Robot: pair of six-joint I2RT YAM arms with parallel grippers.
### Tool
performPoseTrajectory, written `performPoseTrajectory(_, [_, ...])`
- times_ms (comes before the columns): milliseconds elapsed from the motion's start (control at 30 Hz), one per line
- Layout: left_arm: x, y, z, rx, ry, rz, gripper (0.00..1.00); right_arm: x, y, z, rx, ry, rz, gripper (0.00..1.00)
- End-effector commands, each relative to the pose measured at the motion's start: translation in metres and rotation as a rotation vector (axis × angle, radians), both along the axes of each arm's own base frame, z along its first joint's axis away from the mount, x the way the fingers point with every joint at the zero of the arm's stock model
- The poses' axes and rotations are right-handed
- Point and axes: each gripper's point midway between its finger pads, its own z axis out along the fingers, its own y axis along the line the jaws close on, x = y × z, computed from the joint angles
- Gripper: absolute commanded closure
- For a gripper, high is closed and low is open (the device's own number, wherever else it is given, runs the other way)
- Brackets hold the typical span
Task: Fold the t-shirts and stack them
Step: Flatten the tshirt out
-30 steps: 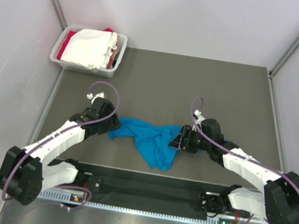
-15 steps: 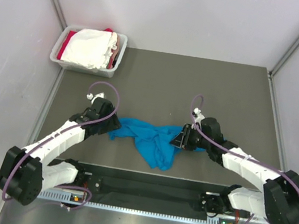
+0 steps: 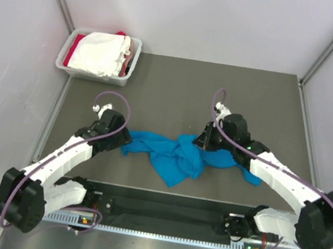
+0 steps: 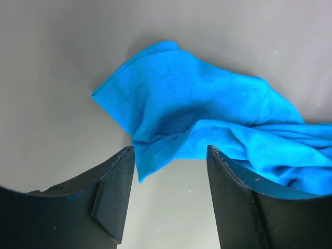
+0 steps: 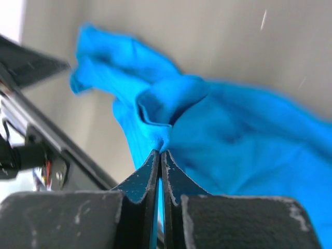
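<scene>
Pinching blue t-shirt [image 5: 233,129] | right gripper [image 5: 160,151] (clamped) | left gripper [image 4: 170,150] parted

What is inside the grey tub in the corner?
The tub holds a crumpled white shirt on top, with a red one peeking out at its left side and back. Whatever lies beneath them is covered.

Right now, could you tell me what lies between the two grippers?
The crumpled blue t-shirt, lying from the open left gripper to the right gripper pinching its fold; the top view shows it.
</scene>
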Motion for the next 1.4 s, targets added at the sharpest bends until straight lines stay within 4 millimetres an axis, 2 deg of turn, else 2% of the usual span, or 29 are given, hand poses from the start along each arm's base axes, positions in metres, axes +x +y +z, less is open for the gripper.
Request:
performPoseTrajectory(0, [0.003, 0.018, 0.014, 0.003, -0.061, 0.122, 0.38, 0.034, -0.027, 0.051, -0.073, -0.176, -0.093, 1.00])
performPoseTrajectory(67, [0.001, 0.028, 0.007, 0.014, -0.056, 0.189, 0.39, 0.041, -0.040, 0.044, -0.106, -0.170, -0.130, 1.00])
performPoseTrajectory(167, [0.001, 0.037, 0.002, -0.009, -0.054, 0.250, 0.39, 0.054, -0.078, 0.029, -0.206, -0.128, -0.242, 1.00])
performPoseTrajectory(200, [0.001, 0.040, 0.002, -0.014, -0.061, 0.263, 0.39, 0.061, -0.099, 0.028, -0.222, -0.122, -0.298, 1.00])
performPoseTrajectory(333, [-0.003, 0.050, -0.013, -0.015, -0.047, 0.314, 0.40, 0.064, -0.140, 0.025, -0.251, -0.121, -0.398, 1.00])
performPoseTrajectory(500, [0.007, 0.046, -0.024, -0.088, -0.049, 0.364, 0.42, 0.065, -0.181, 0.013, -0.309, -0.093, -0.507, 1.00])
performPoseTrajectory(733, [0.018, 0.048, -0.035, -0.101, -0.054, 0.429, 0.45, 0.060, -0.165, 0.011, -0.204, -0.077, -0.449, 1.00])
performPoseTrajectory(967, [0.021, 0.059, -0.043, -0.098, -0.079, 0.485, 0.46, 0.058, -0.166, 0.012, -0.215, -0.086, -0.442, 1.00])
performPoseTrajectory(1133, [0.018, 0.061, -0.055, -0.100, -0.043, 0.493, 0.52, 0.059, -0.167, 0.013, -0.219, -0.089, -0.442, 1.00])
performPoseTrajectory(1233, [0.017, 0.058, -0.058, -0.114, -0.036, 0.484, 0.60, 0.058, -0.167, 0.013, -0.219, -0.089, -0.442, 1.00])
performPoseTrajectory(1367, [0.018, 0.052, -0.059, -0.136, -0.035, 0.454, 0.64, 0.058, -0.168, 0.011, -0.221, -0.085, -0.445, 1.00])
